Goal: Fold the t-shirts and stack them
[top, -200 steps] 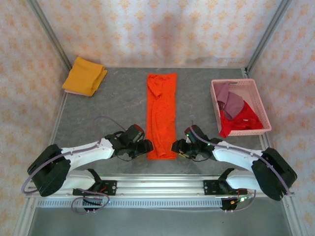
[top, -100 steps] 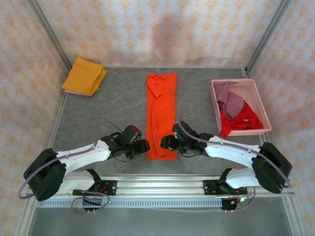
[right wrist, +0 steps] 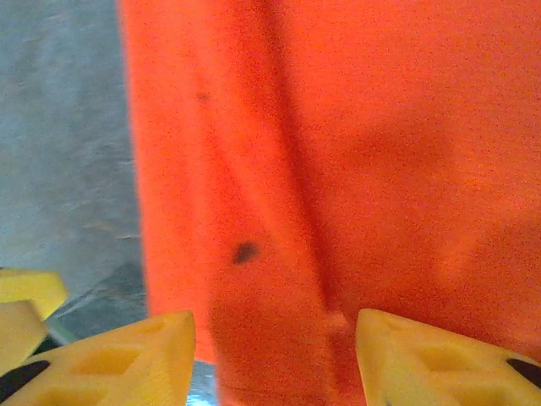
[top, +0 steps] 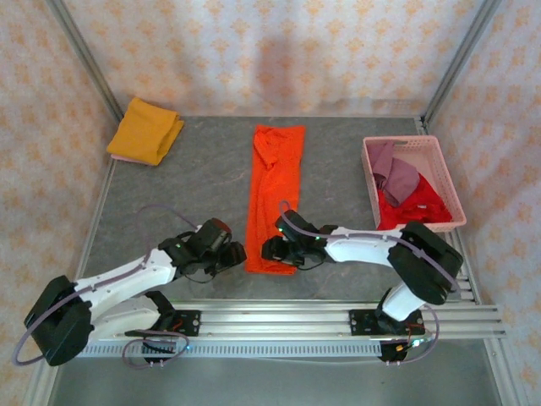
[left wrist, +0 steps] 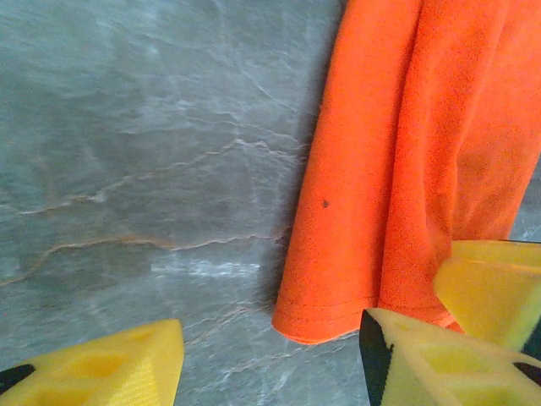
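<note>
1. Grey stone-look table [top: 186,182] sits inside peach patterned curtain walls [top: 279,51], with both arms bolted at its 6 o'clock edge.
2. At the centre, the orange t-shirt [top: 275,190] lies flat as a long narrow strip running from 12 to 6 o'clock.
3. At 10 o'clock, the mustard yellow t-shirt [top: 145,131] rests folded in the far corner.
4. At 2 o'clock, the pink basket [top: 454,182] holds the mauve t-shirt [top: 396,173] and the red t-shirt [top: 412,210], both crumpled.
5. The left gripper [top: 239,252] sits low at the 9 o'clock side of the orange strip's near hem. Its fingers [left wrist: 118,368] are spread, and the hem corner lies between them, ungripped.
6. The right gripper [top: 267,249] is over the same hem from the 3 o'clock side. Its fingers [right wrist: 127,359] are held apart above the cloth, pinching nothing.
</note>
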### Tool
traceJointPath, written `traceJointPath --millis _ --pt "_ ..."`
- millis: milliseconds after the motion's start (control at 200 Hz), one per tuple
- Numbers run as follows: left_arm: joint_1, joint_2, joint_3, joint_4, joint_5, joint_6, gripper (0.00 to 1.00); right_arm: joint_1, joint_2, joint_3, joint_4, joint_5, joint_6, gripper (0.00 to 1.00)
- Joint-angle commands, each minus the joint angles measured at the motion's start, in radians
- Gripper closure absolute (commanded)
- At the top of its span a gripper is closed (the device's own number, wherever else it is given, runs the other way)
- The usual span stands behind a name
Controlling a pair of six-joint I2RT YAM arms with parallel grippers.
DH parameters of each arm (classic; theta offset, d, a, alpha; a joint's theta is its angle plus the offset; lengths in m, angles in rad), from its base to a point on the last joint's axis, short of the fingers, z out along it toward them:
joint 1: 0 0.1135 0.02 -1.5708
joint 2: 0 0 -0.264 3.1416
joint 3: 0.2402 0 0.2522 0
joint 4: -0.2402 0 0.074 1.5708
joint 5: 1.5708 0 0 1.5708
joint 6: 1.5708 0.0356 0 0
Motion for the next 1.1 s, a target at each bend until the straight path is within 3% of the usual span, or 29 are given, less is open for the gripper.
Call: traceJointPath --millis 0,225,510,791,921,1011,1096 --pt "0.032 -0.064 -0.032 -0.106 -0.061 0.007 0.42 0.032 0.039 0.08 0.042 -0.038 -0.019 0.5" --pt "0.071 -0.169 -0.083 -0.142 -0.067 -0.01 0.42 0.038 0.138 0.186 0.065 -0.07 -0.037 0.53" --pt "0.081 -0.205 -0.08 -0.169 -0.063 0.006 0.41 0.039 0.264 0.309 0.115 -0.15 -0.051 0.49" --pt "0.082 -0.08 -0.008 -0.089 -0.022 0.076 0.39 0.029 0.06 0.198 -0.033 0.077 -0.11 0.43" --pt "0.082 0.008 0.04 -0.005 0.024 0.099 0.37 0.007 -0.096 0.048 -0.029 0.211 -0.009 0.43" --pt "0.082 0.037 0.044 0.075 0.059 0.087 0.34 -0.02 -0.199 -0.053 -0.052 0.238 0.078 0.45" --pt "0.082 0.061 0.037 0.138 0.085 0.08 0.22 -0.026 -0.276 -0.146 -0.046 0.228 0.16 0.51"
